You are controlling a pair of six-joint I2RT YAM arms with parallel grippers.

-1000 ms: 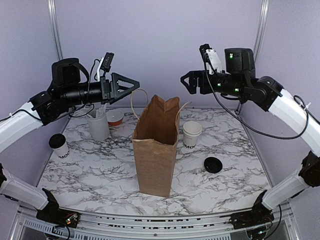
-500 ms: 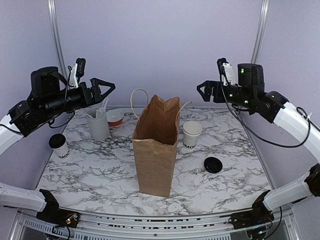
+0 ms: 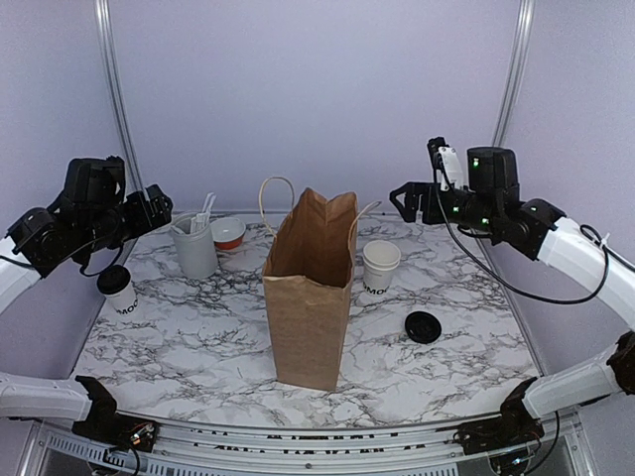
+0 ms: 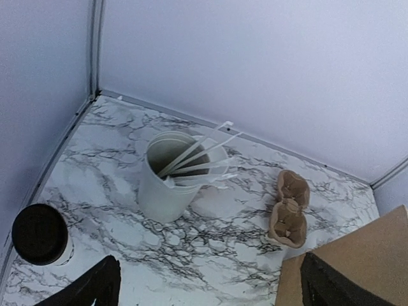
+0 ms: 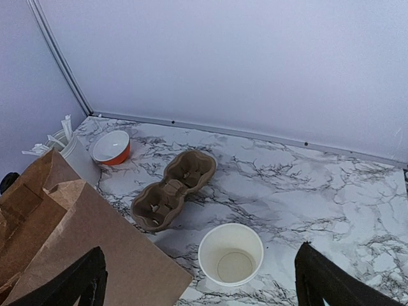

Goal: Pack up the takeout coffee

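Standing nearest to the arm bases, a tall brown paper bag (image 3: 310, 288) is occupying the middle of the white marbled tabletop (image 3: 198, 347), and its mouth is gaping upward. Just to its right a loose round black plastic lid (image 3: 424, 326) is lying flat. At the left edge the takeout coffee (image 3: 116, 289), a small white paper cup with black lettering and a black lid, is standing upright, well apart from the bag and untouched. Farther back a matching lidless white paper cup (image 3: 381, 266) is sitting beside the bag, a grey-white utensil holder (image 3: 195, 248) is holding white plastic cutlery, and a small orange bowl (image 3: 229, 233) is resting near it. Behind the bag a brown moulded cardboard cup carrier (image 5: 172, 189) is lying empty.

One second ago both arms were reaching inward above the bag. Now they are swinging outward. The left pincer (image 3: 151, 209) is turning toward the left corner and sinking, so its wrist camera is now showing the coffee's lid low on the left; its fingers (image 4: 95, 287) are spread wide apart and holding nothing. The right pincer (image 3: 405, 201) is pulling back to the right, also spread and empty.

In my judgement the left arm is only beginning its approach to the coffee, so the packing itself is not yet started.
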